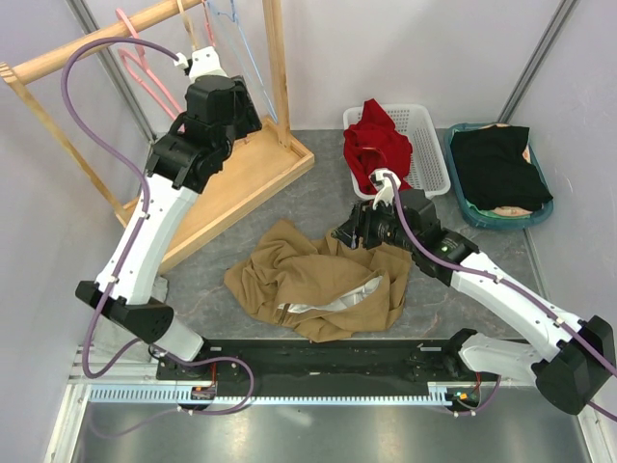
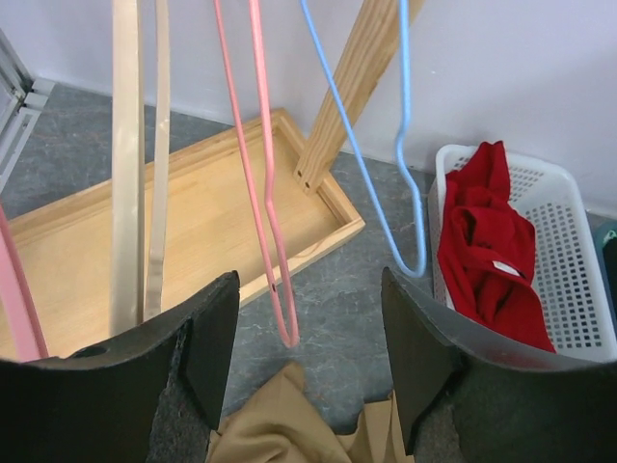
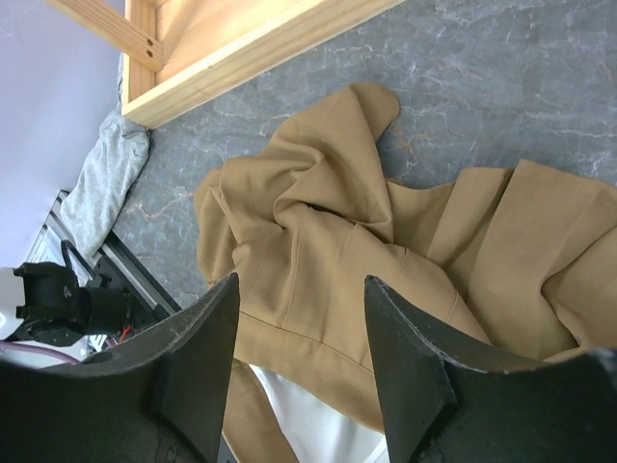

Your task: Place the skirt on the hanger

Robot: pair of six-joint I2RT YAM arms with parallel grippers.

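Tan skirt (image 1: 318,280) seen crumpled on the grey table (image 1: 328,193), not yet hung.
Low in the centre of the top view it is spread, with its white lining shown. At its upper right edge the right gripper (image 3: 299,289) is held with jaws wide and nothing gripped. Further up left, the left gripper (image 2: 308,299) is raised at the wooden rack (image 1: 241,183), jaws apart and empty. The pink hanger (image 2: 265,193) is seen beyond them, with the blue hanger (image 2: 386,183) beside it. Red cloth (image 1: 376,140) is heaped in the white basket (image 1: 424,145) at upper right.
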